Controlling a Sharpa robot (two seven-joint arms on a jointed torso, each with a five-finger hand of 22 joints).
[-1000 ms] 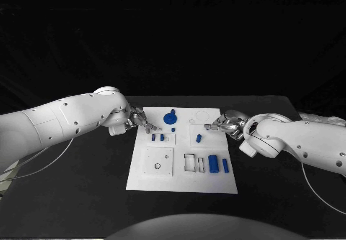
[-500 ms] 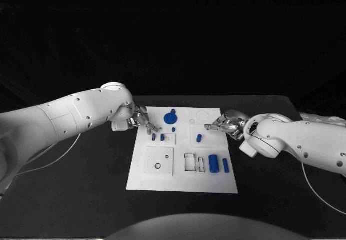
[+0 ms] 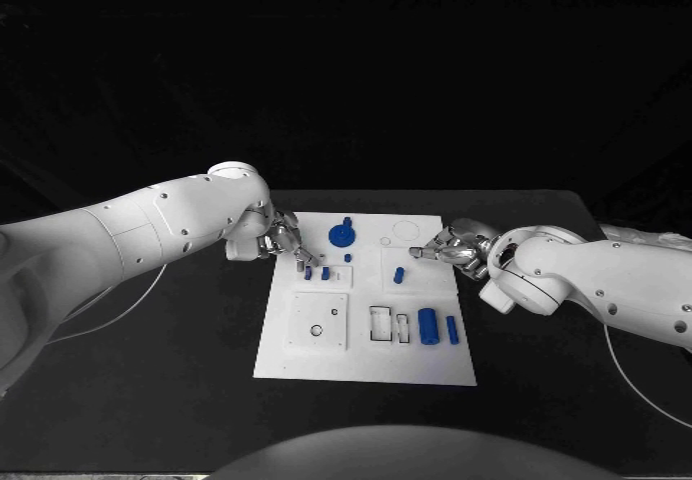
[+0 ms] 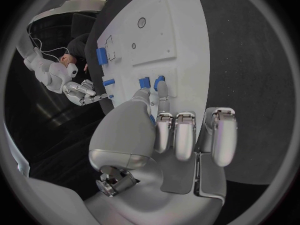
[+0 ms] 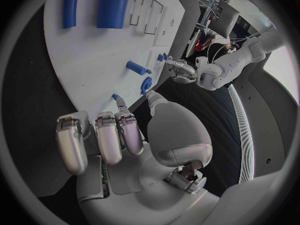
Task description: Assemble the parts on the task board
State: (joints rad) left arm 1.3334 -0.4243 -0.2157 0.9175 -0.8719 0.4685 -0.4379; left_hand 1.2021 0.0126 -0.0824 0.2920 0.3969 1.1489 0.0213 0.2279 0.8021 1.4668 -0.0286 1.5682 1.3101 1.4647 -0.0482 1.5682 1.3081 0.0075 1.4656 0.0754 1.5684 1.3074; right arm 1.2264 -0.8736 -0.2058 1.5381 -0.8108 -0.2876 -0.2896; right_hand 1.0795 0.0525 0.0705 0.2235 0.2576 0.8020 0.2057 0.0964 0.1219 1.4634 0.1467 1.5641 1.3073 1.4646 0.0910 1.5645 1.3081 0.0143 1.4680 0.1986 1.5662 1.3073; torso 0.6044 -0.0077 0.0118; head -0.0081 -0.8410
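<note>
The white task board (image 3: 364, 355) lies in the middle of the black bench (image 3: 173, 370), long side running away from the robot. The left hand (image 3: 284, 241) sits at the board's left edge near its far end; in the left wrist view one finger (image 4: 162, 96) reaches out straight toward two short blue pegs (image 4: 152, 81) standing side by side on the board, its tip just beside them, while the other fingers are curled in against the palm. Whether that fingertip actually touches a peg I cannot tell, and nothing is seen gripped in the hand. The right hand (image 3: 444, 247) is at the board's right edge, roughly opposite. In the right wrist view three fingers (image 5: 107, 137) are folded down while the index finger and thumb reach out, and a small blue piece (image 5: 116, 97) shows at the tip of one of them, seemingly pinched there, though the contact is too small to make out surely. On the board, the head view shows a round blue disc part (image 3: 340, 236) at the far end, a small blue peg (image 3: 398, 273) standing alone right of the middle, and nearer the robot a thick blue cylinder (image 3: 427, 326) with a thinner blue rod (image 3: 451, 331) just beside it, both lying lengthwise. Left of these are two narrow rectangular slots (image 3: 389, 325) and a raised square plate (image 3: 319, 322) with small round holes.
</note>
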